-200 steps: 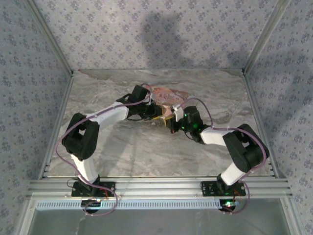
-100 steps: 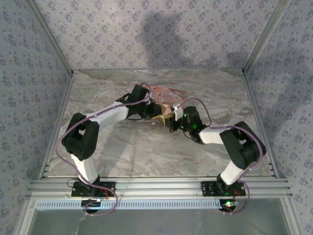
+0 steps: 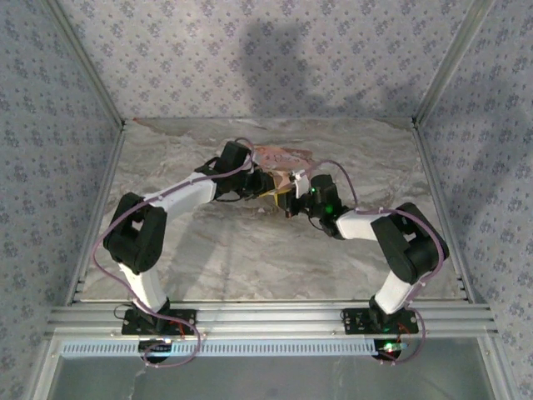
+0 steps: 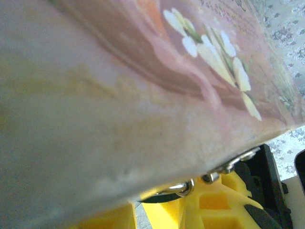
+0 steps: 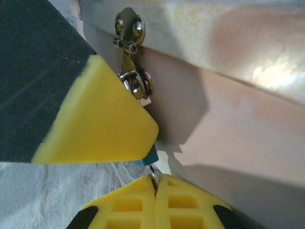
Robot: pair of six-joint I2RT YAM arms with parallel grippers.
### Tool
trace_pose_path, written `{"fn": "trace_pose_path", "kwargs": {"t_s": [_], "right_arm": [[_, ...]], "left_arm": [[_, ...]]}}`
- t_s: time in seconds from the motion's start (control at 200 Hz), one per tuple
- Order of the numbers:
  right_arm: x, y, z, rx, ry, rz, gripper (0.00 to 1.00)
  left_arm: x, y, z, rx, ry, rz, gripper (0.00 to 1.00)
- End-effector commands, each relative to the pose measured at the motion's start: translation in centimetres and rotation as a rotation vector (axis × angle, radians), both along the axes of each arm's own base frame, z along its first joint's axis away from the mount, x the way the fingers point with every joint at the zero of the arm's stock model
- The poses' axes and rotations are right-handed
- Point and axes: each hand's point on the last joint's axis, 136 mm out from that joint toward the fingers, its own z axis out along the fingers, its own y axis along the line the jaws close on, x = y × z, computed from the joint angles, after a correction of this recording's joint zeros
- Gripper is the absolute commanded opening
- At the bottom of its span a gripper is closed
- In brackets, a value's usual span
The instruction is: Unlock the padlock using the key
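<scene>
Right wrist: right jaws clamp key (image 5: 154, 181); yellow finger (image 5: 95, 119) half-hides padlock (image 5: 148, 158) beside box (image 5: 228, 109); left jaws unclear.

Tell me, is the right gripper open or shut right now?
Shut: the right gripper has its yellow fingers pressed together, pinching a thin metal piece, likely the key, just below the teal padlock.
</scene>
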Motion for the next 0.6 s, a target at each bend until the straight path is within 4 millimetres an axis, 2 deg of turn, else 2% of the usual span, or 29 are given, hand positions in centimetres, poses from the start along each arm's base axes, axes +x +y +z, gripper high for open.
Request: {"fn": "trace_pose_path", "kwargs": {"t_s": [0.0, 0.17, 0.275, 0.405, 0.595], "right_arm": [[2.4, 1.3, 6.6, 0.125, -0.177, 0.014, 0.0], [2.8, 1.2, 7.7, 0.148, -0.193, 0.017, 0.0], [2.7, 1.1, 7.2, 0.144, -0.182, 0.016, 0.0], [2.4, 0.8, 5.4, 0.119, -0.146, 0.01, 0.0], [1.7, 0.1, 1.6, 0.062, -0.063, -0.011, 0.0]], "left_arm": [[-3.0, -1.4, 0.9, -0.052, 0.043, -0.1, 0.14], [-3.1, -1.2, -0.1, -0.034, 0.058, -0.1, 0.14], [-3.1, -1.2, -0.8, -0.023, 0.061, -0.101, 0.14], [-3.0, -1.1, -1.6, -0.007, 0.057, -0.106, 0.14], [-3.1, -1.1, -3.7, 0.013, 0.083, -0.114, 0.14]]}}
